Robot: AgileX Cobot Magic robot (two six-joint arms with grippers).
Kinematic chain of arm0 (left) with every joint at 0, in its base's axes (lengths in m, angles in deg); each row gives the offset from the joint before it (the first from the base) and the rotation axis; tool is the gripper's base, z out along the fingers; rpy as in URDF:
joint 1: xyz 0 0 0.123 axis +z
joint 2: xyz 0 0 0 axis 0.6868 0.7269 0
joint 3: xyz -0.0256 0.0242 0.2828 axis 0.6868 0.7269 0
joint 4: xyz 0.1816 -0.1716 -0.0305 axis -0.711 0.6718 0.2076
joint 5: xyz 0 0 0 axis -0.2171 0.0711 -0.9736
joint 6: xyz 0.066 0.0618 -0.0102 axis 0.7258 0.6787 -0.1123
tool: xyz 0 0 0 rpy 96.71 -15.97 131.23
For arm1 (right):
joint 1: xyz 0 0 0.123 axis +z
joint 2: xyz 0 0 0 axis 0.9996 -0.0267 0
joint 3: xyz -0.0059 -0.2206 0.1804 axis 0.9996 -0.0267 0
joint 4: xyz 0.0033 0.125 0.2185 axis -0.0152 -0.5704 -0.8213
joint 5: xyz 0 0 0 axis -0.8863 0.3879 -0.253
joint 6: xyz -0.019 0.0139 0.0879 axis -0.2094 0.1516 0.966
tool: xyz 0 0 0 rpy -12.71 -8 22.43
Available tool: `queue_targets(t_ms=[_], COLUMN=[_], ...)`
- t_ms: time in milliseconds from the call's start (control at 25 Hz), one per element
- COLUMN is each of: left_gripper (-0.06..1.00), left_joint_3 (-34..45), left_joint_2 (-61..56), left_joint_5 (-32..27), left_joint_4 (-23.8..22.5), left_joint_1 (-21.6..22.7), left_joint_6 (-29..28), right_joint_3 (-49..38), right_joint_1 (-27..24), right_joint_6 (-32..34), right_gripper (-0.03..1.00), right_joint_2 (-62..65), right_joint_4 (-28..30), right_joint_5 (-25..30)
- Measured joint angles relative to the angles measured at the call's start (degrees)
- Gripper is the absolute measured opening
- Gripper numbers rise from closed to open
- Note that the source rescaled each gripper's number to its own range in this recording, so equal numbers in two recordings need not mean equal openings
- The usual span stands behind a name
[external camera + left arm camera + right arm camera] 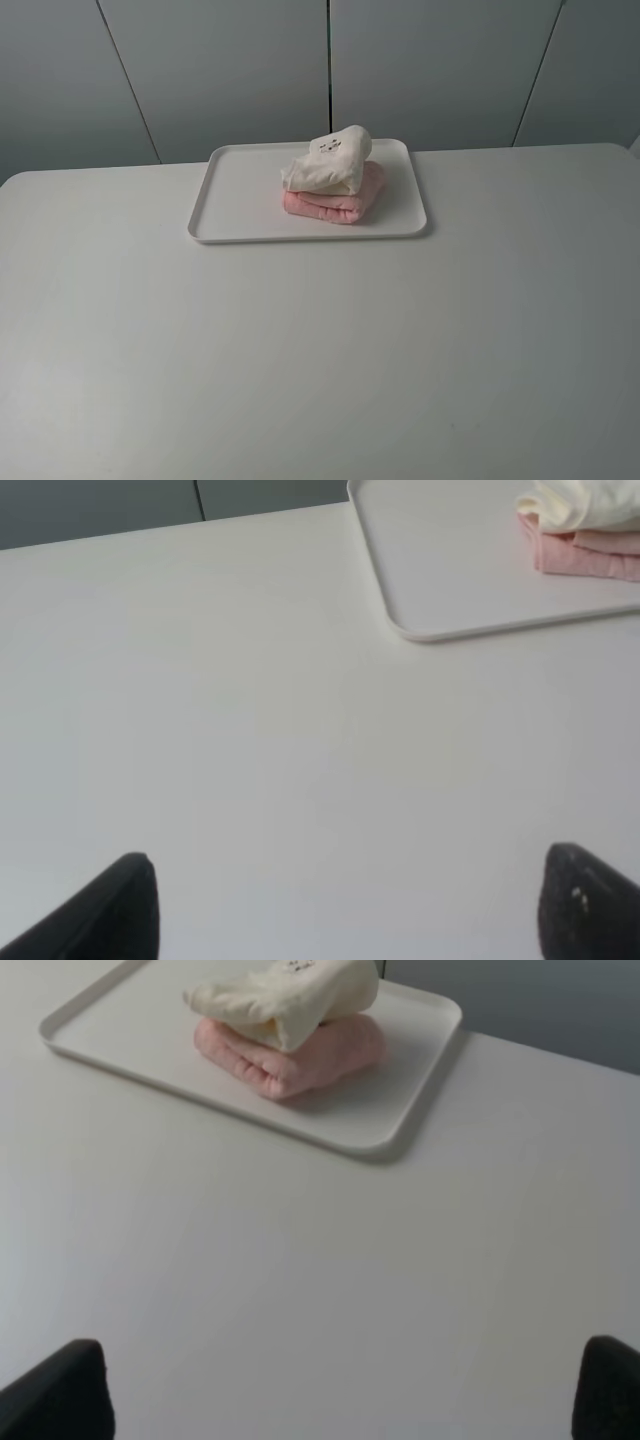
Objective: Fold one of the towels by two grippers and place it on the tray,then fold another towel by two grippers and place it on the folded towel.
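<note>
1. My left pincer point(345, 905) and right pincer point(345, 1390) both stand spread wide, grasping nothing, over bare white table point(320, 350), well back from the tray's point(240, 200) near rim.
2. I count one tray and two folded towels.
3. The cream towel point(328, 163) lies on the pink towel point(335, 203), right of the tray's middle; both are soft terry bundles, and the tray is flat with rounded corners.

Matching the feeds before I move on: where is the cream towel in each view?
Exterior high: cream towel upper centre, atop the pink towel.
Left wrist: cream towel at the top right corner, cut off.
Right wrist: cream towel top centre.
Shared landmark: the tray.
</note>
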Motion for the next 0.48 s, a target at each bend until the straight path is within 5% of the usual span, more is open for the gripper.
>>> queue_targets(t_ms=[480], left_gripper=[0.98], left_joint_3=[0.7], left_joint_2=[-0.3], left_joint_5=[0.6], left_joint_4=[1.5], left_joint_1=[0.0], left_joint_6=[0.4], right_joint_3=[-0.4], right_joint_1=[0.0], right_joint_6=[-2.0], right_gripper=[1.0], right_joint_2=[3.7], right_joint_4=[-1.2], right_joint_5=[1.0])
